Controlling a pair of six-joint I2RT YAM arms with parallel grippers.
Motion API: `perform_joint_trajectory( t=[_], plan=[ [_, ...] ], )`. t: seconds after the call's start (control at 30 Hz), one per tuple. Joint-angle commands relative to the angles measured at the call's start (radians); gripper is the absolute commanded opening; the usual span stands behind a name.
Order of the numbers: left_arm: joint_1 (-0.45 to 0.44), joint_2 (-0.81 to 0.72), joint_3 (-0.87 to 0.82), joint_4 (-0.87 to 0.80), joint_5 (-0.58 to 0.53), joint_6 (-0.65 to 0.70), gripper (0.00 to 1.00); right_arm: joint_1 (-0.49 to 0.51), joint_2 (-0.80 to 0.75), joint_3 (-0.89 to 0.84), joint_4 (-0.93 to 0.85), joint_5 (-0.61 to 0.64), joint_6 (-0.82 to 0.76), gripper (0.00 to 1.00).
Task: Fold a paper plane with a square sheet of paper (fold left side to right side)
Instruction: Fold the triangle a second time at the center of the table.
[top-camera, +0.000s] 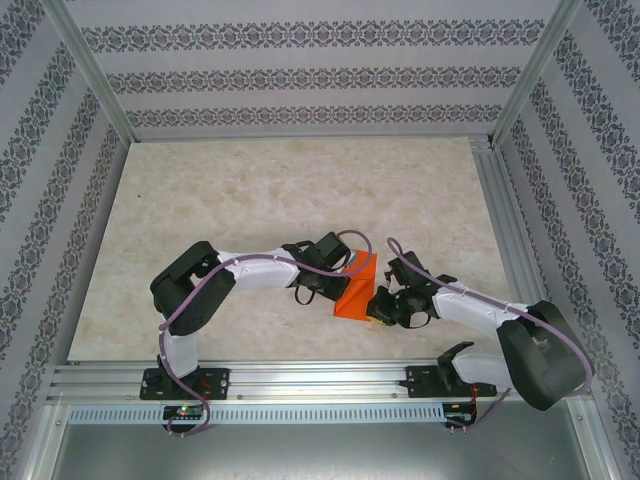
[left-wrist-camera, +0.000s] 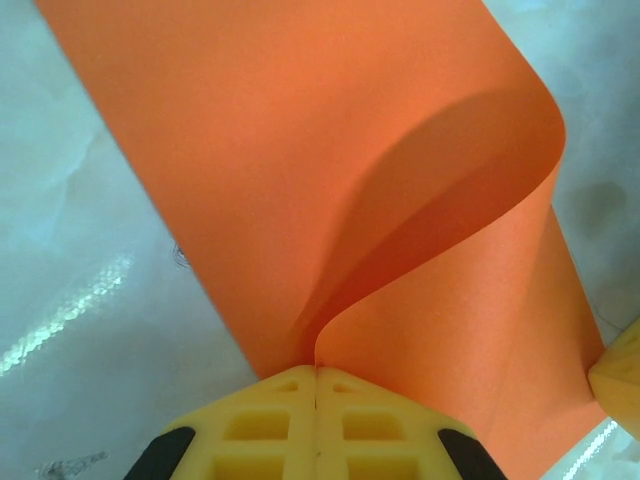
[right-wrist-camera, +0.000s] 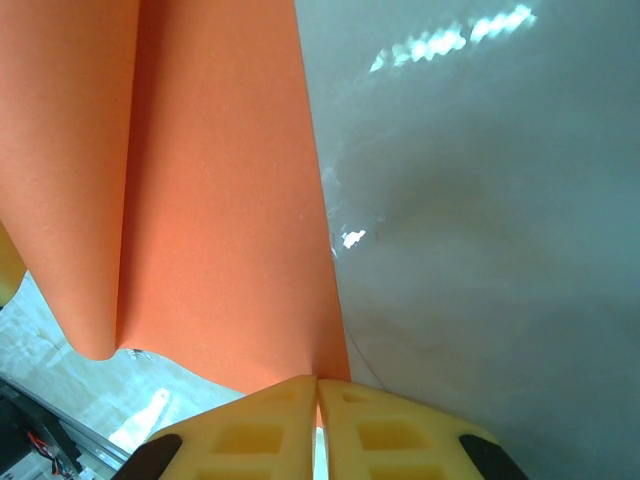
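Worktop (top-camera: 280, 200), near the front edge: paper (top-camera: 356, 290) is held up between the two arms, mid-fold.

The sheet bows in a loose loop with no sharp crease yet, probably so the left side can be carried over to the right before flattening. Left fingers (left-wrist-camera: 270, 425) are pressed together, pinching the paper where two layers converge. Right fingers (right-wrist-camera: 255, 430) are slightly open on one edge, probably to anchor that side. The top view gives position and a tented outline. The left wrist view adds the shadowed inside of the curl. The right wrist view adds a soft roll hanging on the left.
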Motion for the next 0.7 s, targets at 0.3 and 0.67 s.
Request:
perform_joint_trajectory(
  t=[0.3,0.67],
  plan=[
    [0.019,-0.031,0.012,-0.017,-0.045,0.035,0.03,0.013,0.034,0.002,-0.043,0.066,-0.023,0.12],
    [0.018,-0.013,-0.006,-0.008,-0.014,0.034,0.03,0.008,-0.011,0.021,0.006,0.021,-0.016,0.14]
  ],
)
